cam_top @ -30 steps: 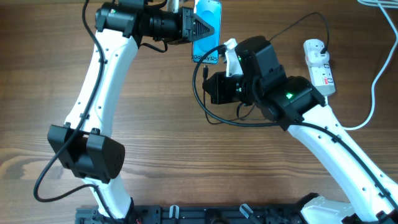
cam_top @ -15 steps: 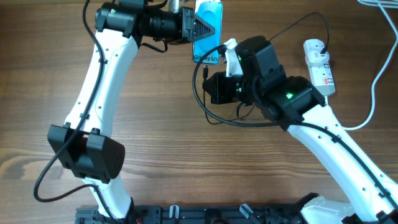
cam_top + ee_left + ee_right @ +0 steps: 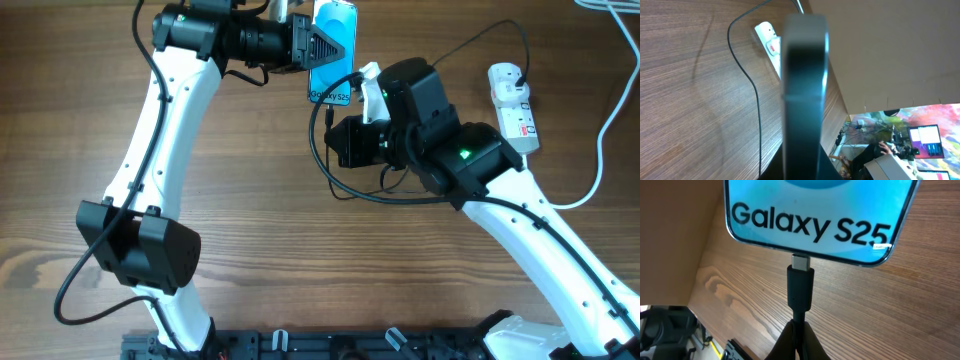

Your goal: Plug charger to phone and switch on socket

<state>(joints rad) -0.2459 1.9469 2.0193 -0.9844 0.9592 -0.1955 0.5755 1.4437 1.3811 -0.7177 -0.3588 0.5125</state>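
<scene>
My left gripper (image 3: 322,47) is shut on the phone (image 3: 334,40) and holds it above the table at the back, its black text towards my right arm. The left wrist view shows the phone edge-on (image 3: 803,85) between my fingers (image 3: 801,170). My right gripper (image 3: 338,135) is shut on the charger's black cable just behind the connector (image 3: 800,282). The connector's metal tip meets the middle of the phone's bottom edge (image 3: 815,215), and a short length of metal still shows. The socket (image 3: 514,103) lies at the back right with the charger cable (image 3: 470,45) running to it.
The socket's thick white cord (image 3: 603,140) curves along the right edge of the table. The black cable loops on the wood under my right wrist (image 3: 345,190). The socket also shows in the left wrist view (image 3: 769,42). The arm bases stand at the front edge.
</scene>
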